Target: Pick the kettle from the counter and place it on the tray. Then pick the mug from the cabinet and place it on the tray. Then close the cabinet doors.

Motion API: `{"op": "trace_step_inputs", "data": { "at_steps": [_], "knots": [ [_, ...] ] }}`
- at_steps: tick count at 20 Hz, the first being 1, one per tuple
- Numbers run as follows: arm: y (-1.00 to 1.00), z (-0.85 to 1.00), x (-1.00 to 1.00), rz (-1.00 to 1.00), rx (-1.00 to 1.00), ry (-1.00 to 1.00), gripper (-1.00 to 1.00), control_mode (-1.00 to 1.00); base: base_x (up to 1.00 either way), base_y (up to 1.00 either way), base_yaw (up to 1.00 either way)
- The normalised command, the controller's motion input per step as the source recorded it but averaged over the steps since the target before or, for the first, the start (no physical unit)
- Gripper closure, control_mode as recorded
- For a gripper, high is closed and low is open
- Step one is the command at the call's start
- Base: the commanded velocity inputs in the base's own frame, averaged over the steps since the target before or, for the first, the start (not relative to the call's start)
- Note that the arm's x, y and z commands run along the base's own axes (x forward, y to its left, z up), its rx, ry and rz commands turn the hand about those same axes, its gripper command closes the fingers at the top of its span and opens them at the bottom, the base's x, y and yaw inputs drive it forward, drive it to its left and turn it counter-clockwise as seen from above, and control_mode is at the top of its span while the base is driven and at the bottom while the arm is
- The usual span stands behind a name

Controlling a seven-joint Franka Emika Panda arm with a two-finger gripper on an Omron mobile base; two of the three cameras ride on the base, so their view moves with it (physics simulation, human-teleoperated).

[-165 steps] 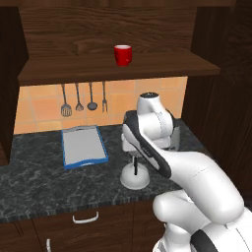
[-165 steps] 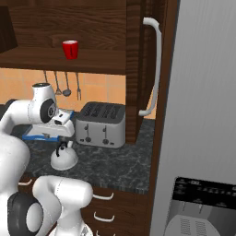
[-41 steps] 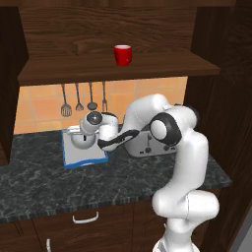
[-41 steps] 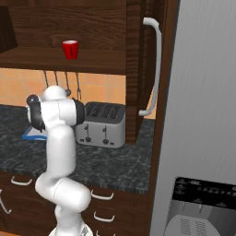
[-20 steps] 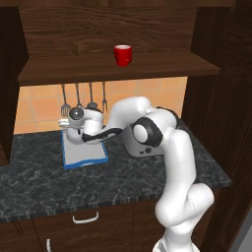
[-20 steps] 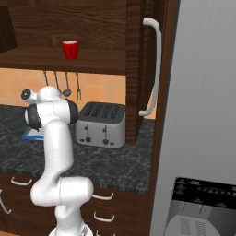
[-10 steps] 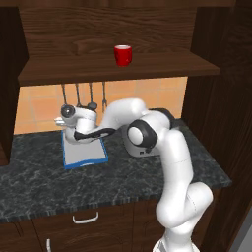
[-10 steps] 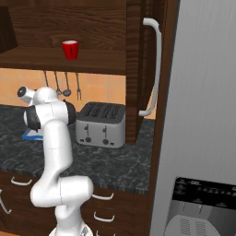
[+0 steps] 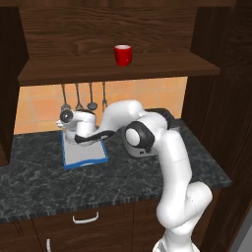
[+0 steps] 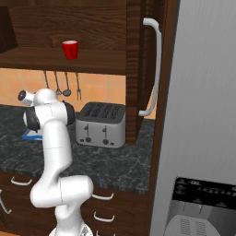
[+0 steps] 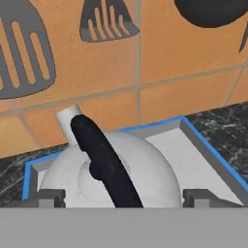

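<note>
Kettle (image 11: 111, 179) sits inside the tray (image 11: 208, 155), at the tray's far end toward the tiled wall; in the hand view its white dome rests on the grey tray floor with the blue rim showing on both sides and behind. Black handle arches over the dome, spout pointing toward the wall.

Gripper (image 11: 118, 197): released. Finger tips (image 11: 48, 197) stand wide, one on each side of the dome, clear of the black handle between them. Judgement: kettle is set down and let go, so the first part of the task looks done. In the left base view the hand (image 9: 81, 129) hangs low over the tray's back edge, arm stretched out across the table (image 9: 147, 177).

Containers:
- Tray: holds the kettle; the rest of its floor is bare, leaving room for the mug.
- Cabinet (image 9: 123, 29): doors open; the red mug (image 9: 122, 54) stands upright on the shelf, well above the tray. One door (image 10: 145, 64) with its bar handle swung outward in the right base view.

Toaster (image 10: 101, 123) on the table beside the arm. Utensils (image 9: 83, 96) hang on the wall above the tray.

Next, by judgement: lift clear, then reach up for the mug.
</note>
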Motion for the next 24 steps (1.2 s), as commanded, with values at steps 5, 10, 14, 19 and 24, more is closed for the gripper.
{"op": "trace_step_inputs", "data": {
  "at_steps": [5,10,14,19,24],
  "knots": [
    [0.0,0.19,-0.06,-0.01,0.04,0.0,-1.0,-1.0,0.0,0.0,0.0],
    [-0.02,0.43,-0.21,0.0,0.12,0.01,-1.0,-1.0,0.0,0.0,0.0],
    [-0.06,0.22,-0.49,0.0,0.03,0.0,-1.0,-1.0,0.0,0.0,0.0],
    [-0.12,0.22,-0.63,0.0,0.0,-0.06,-1.0,-1.0,0.0,0.0,0.0],
    [-0.28,0.46,-0.65,0.01,0.0,-0.05,-1.0,-1.0,0.0,0.0,0.0]
  ]
}}
